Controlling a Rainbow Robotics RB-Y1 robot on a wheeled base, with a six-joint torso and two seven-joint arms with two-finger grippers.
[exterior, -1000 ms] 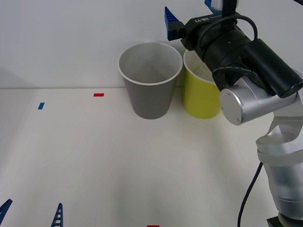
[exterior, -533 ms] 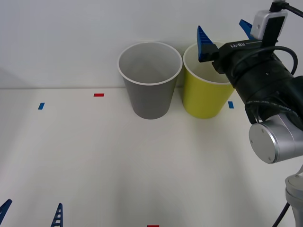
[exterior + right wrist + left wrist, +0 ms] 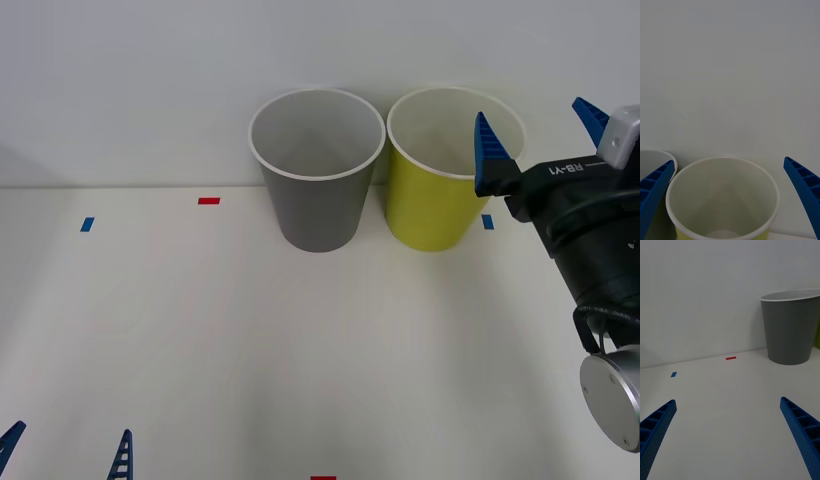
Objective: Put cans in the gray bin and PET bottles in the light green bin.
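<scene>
White table [image 3: 200, 340] carries the gray bin [image 3: 318, 170] with the light green bin [image 3: 440, 185] at its 3 o'clock. Right gripper [image 3: 540, 140], fingers wide and empty, hangs nearest the green one; left gripper [image 3: 65, 450] waits wide apart at 7 o'clock.

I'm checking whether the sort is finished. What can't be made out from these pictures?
- Gray bin bottom: in the front view its own wall hides it.
- Light green bin bottom: cut off by the right wrist view's edge.
- Open right gripper hides part of that bin's rim in the front view.
</scene>
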